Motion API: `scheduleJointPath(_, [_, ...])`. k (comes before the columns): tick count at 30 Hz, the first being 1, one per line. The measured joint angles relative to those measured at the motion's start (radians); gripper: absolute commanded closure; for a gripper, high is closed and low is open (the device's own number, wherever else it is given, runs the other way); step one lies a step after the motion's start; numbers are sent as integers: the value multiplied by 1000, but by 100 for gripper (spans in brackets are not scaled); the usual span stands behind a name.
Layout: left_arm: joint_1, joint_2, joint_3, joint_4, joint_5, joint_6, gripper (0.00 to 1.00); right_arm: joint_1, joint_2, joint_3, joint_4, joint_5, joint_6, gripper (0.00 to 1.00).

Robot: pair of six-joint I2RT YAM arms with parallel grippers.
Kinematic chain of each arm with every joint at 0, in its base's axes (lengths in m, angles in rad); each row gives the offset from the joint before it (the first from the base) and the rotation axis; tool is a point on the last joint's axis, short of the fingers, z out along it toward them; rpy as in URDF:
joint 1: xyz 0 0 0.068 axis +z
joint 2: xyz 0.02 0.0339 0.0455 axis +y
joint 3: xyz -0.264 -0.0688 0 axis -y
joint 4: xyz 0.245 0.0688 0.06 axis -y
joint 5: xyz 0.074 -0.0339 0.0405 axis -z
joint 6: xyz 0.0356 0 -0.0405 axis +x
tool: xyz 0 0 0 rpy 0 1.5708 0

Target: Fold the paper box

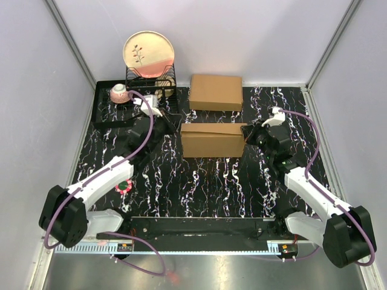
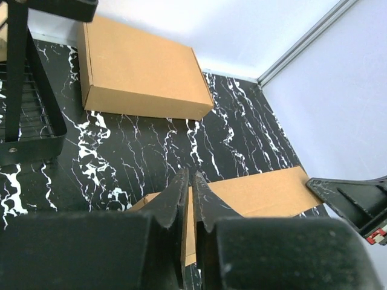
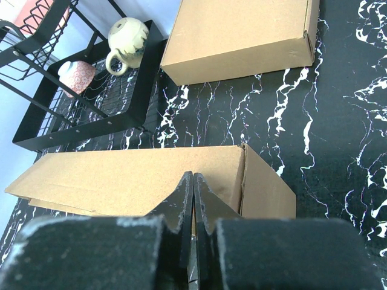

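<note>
My left gripper (image 2: 191, 184) is shut and empty near the left end of the paper box (image 1: 211, 140). My right gripper (image 3: 192, 181) is closed at its right end, grip unclear. The box sits mid-table, with the spare box (image 1: 216, 92) behind it. It's light, stiff cardboard, so I'd grip edges near creases.

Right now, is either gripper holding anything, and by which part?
The left gripper holds nothing, shut near the left end of the nearer brown cardboard box; the right gripper is shut at its right end, grip unclear.
</note>
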Motion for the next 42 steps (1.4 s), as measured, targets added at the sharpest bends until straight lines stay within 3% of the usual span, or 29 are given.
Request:
scheduleJointPath(7, [-39, 85, -13, 3, 3, 13, 96, 0, 0, 0, 0, -1, 0, 96])
scheduleJointPath(29, [-36, 171, -130, 295, -29, -53, 100, 0, -2, -32, 40, 3, 0, 98])
scheduleJointPath(42, [-120, 205, -178, 425, -195, -34, 100, -2, 2, -65, 88, 22, 4, 99])
